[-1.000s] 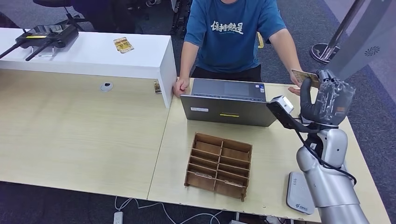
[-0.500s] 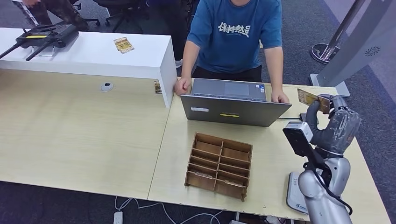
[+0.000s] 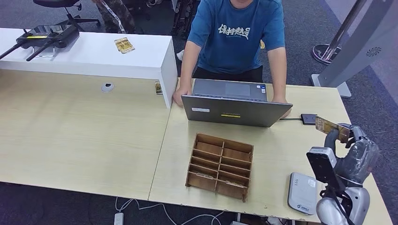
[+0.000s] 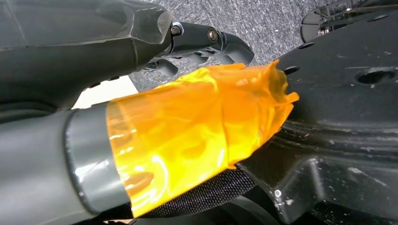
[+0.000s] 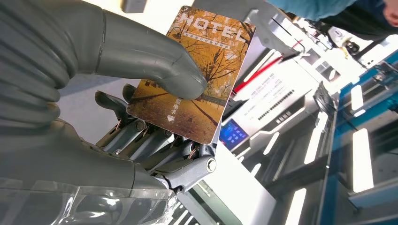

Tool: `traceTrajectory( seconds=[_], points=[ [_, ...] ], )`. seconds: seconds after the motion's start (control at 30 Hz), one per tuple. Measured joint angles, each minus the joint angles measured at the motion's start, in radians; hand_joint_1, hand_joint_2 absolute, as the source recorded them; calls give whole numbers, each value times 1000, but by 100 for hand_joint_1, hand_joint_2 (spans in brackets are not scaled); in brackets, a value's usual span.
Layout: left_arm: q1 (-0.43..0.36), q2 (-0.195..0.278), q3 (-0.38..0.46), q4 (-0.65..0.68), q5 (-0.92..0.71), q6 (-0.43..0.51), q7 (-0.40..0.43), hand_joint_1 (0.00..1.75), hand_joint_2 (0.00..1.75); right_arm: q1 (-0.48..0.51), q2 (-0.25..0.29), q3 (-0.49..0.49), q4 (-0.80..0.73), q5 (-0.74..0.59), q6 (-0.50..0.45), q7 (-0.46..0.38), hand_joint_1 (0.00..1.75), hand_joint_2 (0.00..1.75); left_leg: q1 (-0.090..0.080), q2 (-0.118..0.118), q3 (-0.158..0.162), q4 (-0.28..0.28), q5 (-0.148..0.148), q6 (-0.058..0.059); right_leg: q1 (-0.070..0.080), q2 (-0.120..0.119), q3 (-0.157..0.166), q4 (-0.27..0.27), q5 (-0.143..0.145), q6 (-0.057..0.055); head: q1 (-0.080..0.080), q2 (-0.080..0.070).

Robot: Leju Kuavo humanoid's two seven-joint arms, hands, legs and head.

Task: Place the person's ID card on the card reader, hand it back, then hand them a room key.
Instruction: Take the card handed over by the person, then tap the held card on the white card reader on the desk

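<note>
My right hand [image 3: 357, 153] is raised over the table's right end, pinching a card [image 3: 331, 126] with an autumn picture between thumb and fingers. The right wrist view shows the same card [image 5: 197, 75], printed "HOTEL", with the thumb [image 5: 150, 56] pressed on its face. The grey-white card reader [image 3: 302, 192] lies flat near the table's front edge, below and left of that hand. A person in a blue shirt [image 3: 237, 33] stands behind the laptop with both hands by it. My left hand [image 4: 178, 140], its thumb wrapped in orange tape, hangs and holds nothing.
An open grey laptop [image 3: 232, 110] stands mid-table, with a wooden compartment tray [image 3: 220, 166] in front of it. A small black box [image 3: 309, 118] on a cable lies right of the laptop. The white raised counter [image 3: 94, 58] at the back left carries a card [image 3: 124, 45] and a black controller [image 3: 47, 35].
My right hand has come down and back from the person's side toward the table's front right, carrying the card. The person's hand has returned to the laptop.
</note>
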Motion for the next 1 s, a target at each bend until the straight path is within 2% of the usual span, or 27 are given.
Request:
traceTrajectory(
  seconds=[0.47,0.7,1.0],
  points=[
    [4,-1,0,0,7,-1,-1,0,0,48,-30,-38,10,-31,19,-6,175,175,0,0,0,0,0,0,0,0,0,0,0,0,0,0],
    [4,-2,0,0,14,-2,-1,0,0,47,-60,-74,69,-45,87,61,175,175,0,0,0,0,0,0,0,-1,0,0,0,0,0,0],
    [8,-9,3,0,45,-1,-1,0,0,109,-76,-134,117,-139,181,41,175,175,0,0,0,0,-1,1,0,0,0,0,0,0,0,0]
  ],
)
